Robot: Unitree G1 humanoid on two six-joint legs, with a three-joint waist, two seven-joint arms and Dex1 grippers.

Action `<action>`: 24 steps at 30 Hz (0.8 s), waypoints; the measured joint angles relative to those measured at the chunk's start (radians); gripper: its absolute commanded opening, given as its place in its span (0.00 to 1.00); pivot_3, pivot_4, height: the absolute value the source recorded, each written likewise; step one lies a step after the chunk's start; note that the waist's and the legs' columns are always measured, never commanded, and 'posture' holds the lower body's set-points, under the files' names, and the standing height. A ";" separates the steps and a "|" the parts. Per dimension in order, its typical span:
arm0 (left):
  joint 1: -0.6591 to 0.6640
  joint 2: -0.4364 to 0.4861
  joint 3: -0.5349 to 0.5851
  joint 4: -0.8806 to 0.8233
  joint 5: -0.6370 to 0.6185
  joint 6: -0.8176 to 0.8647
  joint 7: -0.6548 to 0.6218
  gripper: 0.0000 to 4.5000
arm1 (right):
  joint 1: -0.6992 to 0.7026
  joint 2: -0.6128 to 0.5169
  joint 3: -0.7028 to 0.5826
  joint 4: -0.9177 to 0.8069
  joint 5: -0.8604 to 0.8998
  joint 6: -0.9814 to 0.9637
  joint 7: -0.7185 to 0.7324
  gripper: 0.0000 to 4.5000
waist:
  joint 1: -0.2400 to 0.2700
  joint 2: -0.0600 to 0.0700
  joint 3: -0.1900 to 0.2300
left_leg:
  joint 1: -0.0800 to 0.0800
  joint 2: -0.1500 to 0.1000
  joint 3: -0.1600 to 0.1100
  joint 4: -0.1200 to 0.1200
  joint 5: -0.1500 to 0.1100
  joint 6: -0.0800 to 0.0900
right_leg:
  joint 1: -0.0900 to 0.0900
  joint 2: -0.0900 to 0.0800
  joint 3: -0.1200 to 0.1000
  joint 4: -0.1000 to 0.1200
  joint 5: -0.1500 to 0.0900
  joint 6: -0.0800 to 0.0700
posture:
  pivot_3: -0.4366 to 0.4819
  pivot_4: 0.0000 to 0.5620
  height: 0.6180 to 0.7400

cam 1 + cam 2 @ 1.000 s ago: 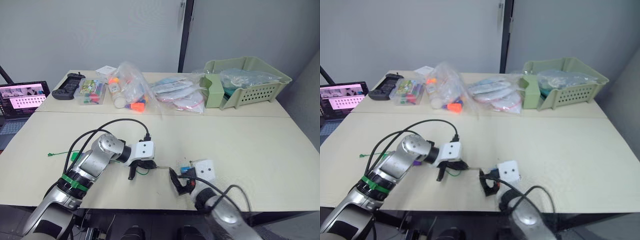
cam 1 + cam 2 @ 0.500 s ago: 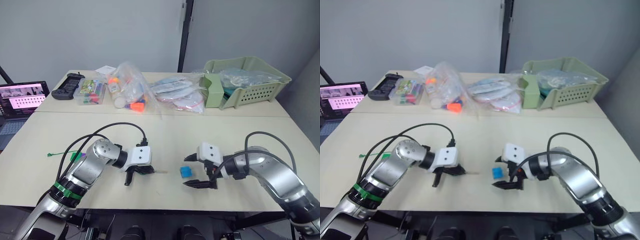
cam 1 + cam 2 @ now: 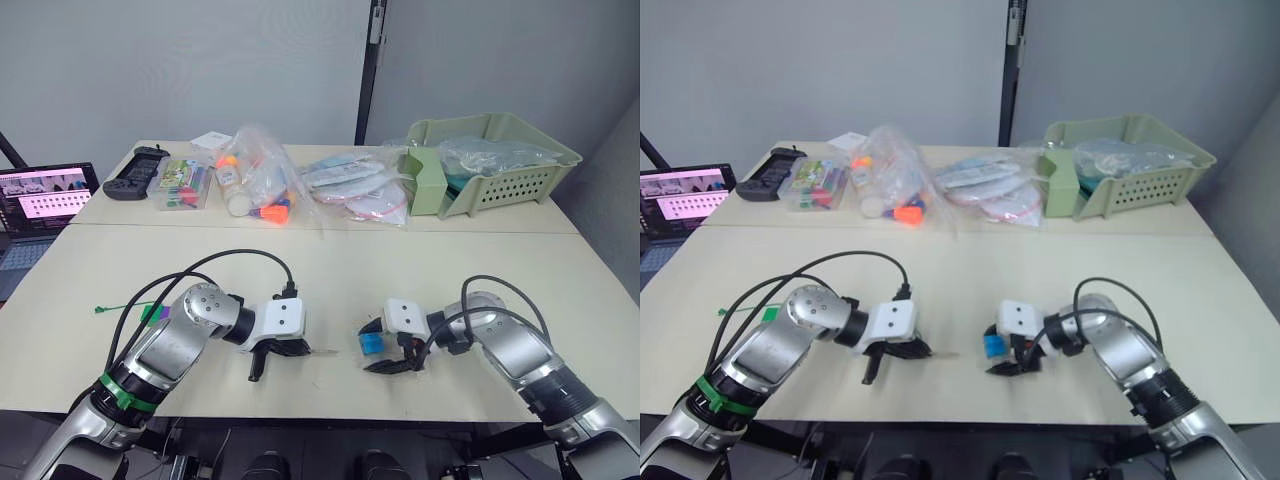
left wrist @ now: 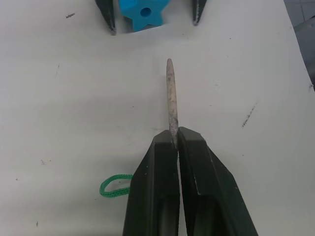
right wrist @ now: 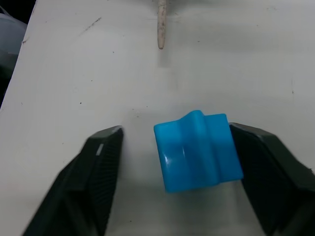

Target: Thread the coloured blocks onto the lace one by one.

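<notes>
In the left eye view the left pincer [image 3: 272, 352] lies low on the cream bench [image 3: 330, 270], closed on the lace [image 3: 118, 306]. The lace's pale tip [image 3: 322, 351] pokes out toward the blue block [image 3: 371, 343]. The lace's green cord trails away across the bench on the far side of the left arm from the block. The right pincer [image 3: 385, 348] is spread wide around the blue block, one finger on each side of it. Well beyond the block, at the back of the bench, stand a green basket [image 3: 497, 160], clear bags of toys [image 3: 258, 180], a black controller [image 3: 135, 171] and a laptop [image 3: 40, 205].

The left wrist view shows the two black fingers [image 4: 199, 187] pressed together, clamping the needle-like tip [image 4: 171, 98], which points to the right of the hole in the blue block [image 4: 143, 12]; a gap separates tip and block. A green loop of cord [image 4: 114, 186] lies on the bench beside the fingers.

The right wrist view has the blue block [image 5: 198, 150] between the spread fingers [image 5: 98, 167], close against one finger and clear of the other. The tip [image 5: 161, 22] lies beyond the block, apart from it.
</notes>
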 measured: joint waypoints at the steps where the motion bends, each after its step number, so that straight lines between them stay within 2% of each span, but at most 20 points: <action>1: 0.000 0.000 0.000 -0.002 0.000 0.000 0.000 0.00 | 0.000 0.002 -0.003 0.003 -0.001 0.000 0.000 0.50 | 0.000 0.000 0.000 | 0.000 0.000 0.000 0.000 0.000 0.000 | 0.000 0.000 0.000 0.000 0.000 0.000 | 0.48 0.27 1.00; 3: 0.000 0.000 0.000 -0.002 0.000 0.001 0.000 0.00 | 0.000 0.005 -0.008 0.011 -0.001 -0.001 0.002 0.35 | 0.000 0.000 0.000 | 0.000 0.000 0.000 0.000 0.000 0.000 | 0.000 0.000 0.000 0.000 0.000 0.000 | 0.48 0.27 1.00; 4: -0.001 0.000 0.000 -0.002 0.000 0.001 0.000 0.00 | 0.000 0.005 -0.010 0.012 -0.002 -0.001 0.002 0.31 | 0.000 0.000 0.000 | 0.000 0.000 0.000 0.001 0.000 0.000 | 0.000 0.000 0.000 0.000 0.000 0.000 | 0.48 0.27 1.00; 10: -0.025 -0.015 -0.014 -0.005 -0.008 0.025 -0.001 0.00 | 0.026 0.040 -0.061 -0.038 0.001 0.122 -0.070 0.31 | 0.002 0.000 0.000 | 0.000 0.000 -0.001 0.001 0.000 0.000 | 0.000 0.000 0.000 0.001 0.000 0.000 | 0.48 0.27 1.00; 16: -0.092 -0.028 -0.056 -0.042 0.011 0.117 0.028 0.00 | 0.058 0.070 -0.058 -0.262 0.020 0.372 -0.158 0.31 | 0.001 0.000 0.000 | -0.001 -0.001 -0.002 0.001 0.000 0.000 | -0.001 0.000 0.000 0.001 0.000 0.000 | 0.48 0.27 1.00; 24: -0.127 -0.019 -0.115 -0.043 0.043 0.150 0.032 0.00 | 0.076 0.065 -0.021 -0.285 0.008 0.406 -0.182 0.31 | 0.001 0.000 0.000 | -0.001 -0.001 0.000 0.001 0.000 0.000 | -0.001 0.000 0.000 0.001 0.000 0.000 | 0.48 0.27 1.00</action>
